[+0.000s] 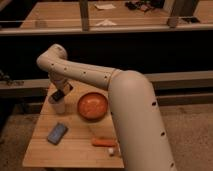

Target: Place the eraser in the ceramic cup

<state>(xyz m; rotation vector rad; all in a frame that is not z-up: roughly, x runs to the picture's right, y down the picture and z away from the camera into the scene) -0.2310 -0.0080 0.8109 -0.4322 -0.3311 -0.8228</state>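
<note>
Arm [92,76] stretched left, hand [61,93] pointing downward.

Dk gripper [60,94] over whitish ceramic cup [59,107], org-red bowl [93,105], blue-gry slab [57,133], tan wood table [75,150]

We saw a small wooden table [80,142] standing on a speckled grey floor [192,132]. Behind it ran a grey ledge [182,77], and above that a dark band. Farther back lay a long wooden desk [55,15] with white papers [105,7] on it, crossed by a grey post [84,15]. The light was dim and warm. The gripper [59,94] hung over the table's far left corner.
</note>
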